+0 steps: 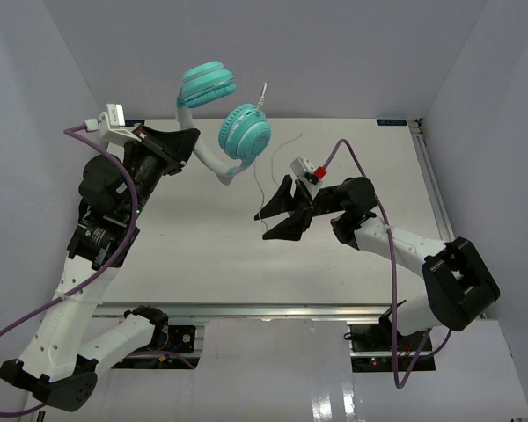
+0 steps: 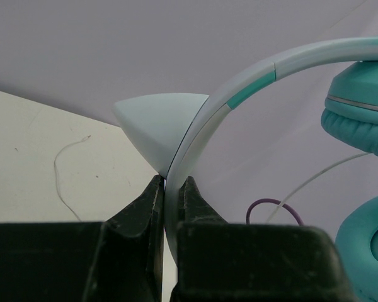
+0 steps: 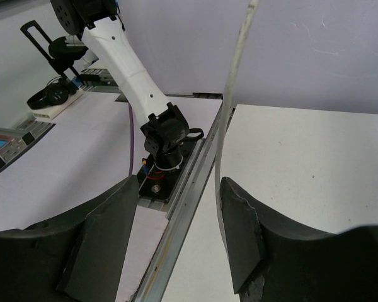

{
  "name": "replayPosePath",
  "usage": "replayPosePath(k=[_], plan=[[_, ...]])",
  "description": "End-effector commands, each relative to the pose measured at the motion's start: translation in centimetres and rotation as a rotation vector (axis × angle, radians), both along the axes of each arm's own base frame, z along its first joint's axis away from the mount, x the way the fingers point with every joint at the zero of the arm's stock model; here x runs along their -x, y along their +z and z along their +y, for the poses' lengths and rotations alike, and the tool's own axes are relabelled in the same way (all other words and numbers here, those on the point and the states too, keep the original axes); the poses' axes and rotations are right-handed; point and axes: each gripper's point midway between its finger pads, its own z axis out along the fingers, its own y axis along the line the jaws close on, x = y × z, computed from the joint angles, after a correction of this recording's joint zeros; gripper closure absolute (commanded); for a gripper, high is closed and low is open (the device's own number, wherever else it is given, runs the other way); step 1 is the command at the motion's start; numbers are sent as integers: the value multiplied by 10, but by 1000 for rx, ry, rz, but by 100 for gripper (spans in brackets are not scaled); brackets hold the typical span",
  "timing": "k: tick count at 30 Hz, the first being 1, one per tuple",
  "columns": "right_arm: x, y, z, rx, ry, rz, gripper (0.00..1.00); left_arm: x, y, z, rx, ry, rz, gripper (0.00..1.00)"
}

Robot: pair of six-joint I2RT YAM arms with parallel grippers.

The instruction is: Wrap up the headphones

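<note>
The headphones hang in the air over the table's far side: two teal ear cups (image 1: 244, 130) joined by a pale headband (image 1: 204, 156). My left gripper (image 1: 187, 145) is shut on the headband (image 2: 201, 132), which is pinched between its fingers in the left wrist view. A thin white cord (image 1: 257, 180) drops from the cups to my right gripper (image 1: 271, 221). That gripper is open, and the cord (image 3: 230, 94) runs between its jaws, close against the right finger (image 3: 239, 233).
The white table (image 1: 334, 264) has a metal rail (image 1: 273, 309) along its near edge. A purple cable (image 1: 356, 158) loops above the right wrist. The left arm's base (image 3: 167, 141) shows in the right wrist view. A free end of the cord (image 1: 286, 141) lies on the table.
</note>
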Motion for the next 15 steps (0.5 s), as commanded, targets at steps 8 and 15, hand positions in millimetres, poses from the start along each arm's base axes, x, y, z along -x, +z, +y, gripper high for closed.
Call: replayPosePath(k=[8, 15], plan=[[2, 14, 16, -56, 18, -59, 72, 19, 41, -3, 117, -61, -98, 100], [-6, 12, 12, -27, -63, -136, 90, 7, 28, 7, 15, 21, -81, 100]])
